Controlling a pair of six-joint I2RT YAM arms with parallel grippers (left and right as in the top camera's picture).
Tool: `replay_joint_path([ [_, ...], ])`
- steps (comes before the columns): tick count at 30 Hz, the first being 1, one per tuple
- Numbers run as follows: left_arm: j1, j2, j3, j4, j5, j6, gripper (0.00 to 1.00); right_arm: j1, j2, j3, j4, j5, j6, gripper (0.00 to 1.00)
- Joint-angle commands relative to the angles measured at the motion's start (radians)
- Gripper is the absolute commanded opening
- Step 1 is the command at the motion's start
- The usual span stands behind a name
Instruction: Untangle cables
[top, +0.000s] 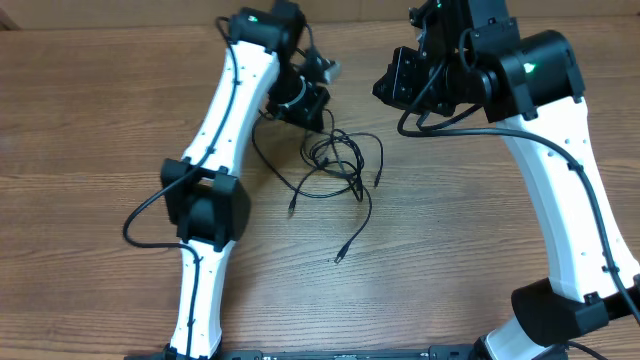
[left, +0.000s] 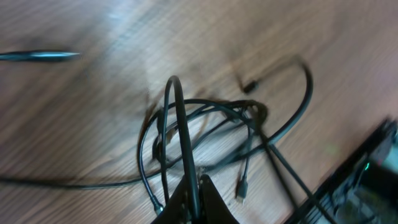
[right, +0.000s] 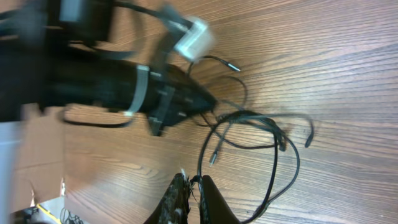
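The cables (top: 335, 160) are thin black cords lying in a loose tangle on the wooden table between the two arms, with plug ends (top: 338, 260) trailing toward the front. My left gripper (top: 310, 112) is above the tangle's back edge. In the left wrist view the left gripper (left: 193, 190) is shut on one cord that arches up from the bundle (left: 205, 118). My right gripper (top: 388, 90) hovers just right of centre, behind the tangle. In the right wrist view the right gripper (right: 194, 183) is shut but empty, well above the cords (right: 261, 124).
The left arm (right: 93, 81) with its white camera block (right: 196, 37) fills the upper left of the right wrist view. The right arm's thicker wire (top: 420, 125) hangs beside the tangle. Bare wood table (top: 450, 250) surrounds the cords; its edge (right: 37, 162) shows at left.
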Motion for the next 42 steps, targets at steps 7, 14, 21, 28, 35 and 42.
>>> replay_joint_path([
  [7,0.135,-0.39,0.061,0.076,-0.002,-0.234,0.04,0.0,0.069,0.005,0.037,0.051,-0.018,0.56],
  [14,0.139,-0.57,0.061,0.124,-0.002,-0.301,0.04,0.029,0.074,0.005,0.109,-0.023,-0.048,0.64],
  [21,0.141,-0.672,0.061,0.208,-0.007,-0.375,0.04,0.074,0.091,0.005,0.118,-0.097,-0.048,0.61],
  [28,0.141,-0.673,0.061,0.194,-0.007,-0.382,0.04,0.126,0.101,0.005,0.106,-0.099,-0.048,0.6],
  [35,0.148,-0.673,0.061,0.2,-0.077,-0.512,0.04,0.16,0.113,0.005,0.113,-0.1,-0.044,0.57],
  [42,0.148,-0.672,0.061,0.176,-0.077,-0.54,0.04,0.178,0.187,0.005,0.084,-0.133,-0.13,0.53],
])
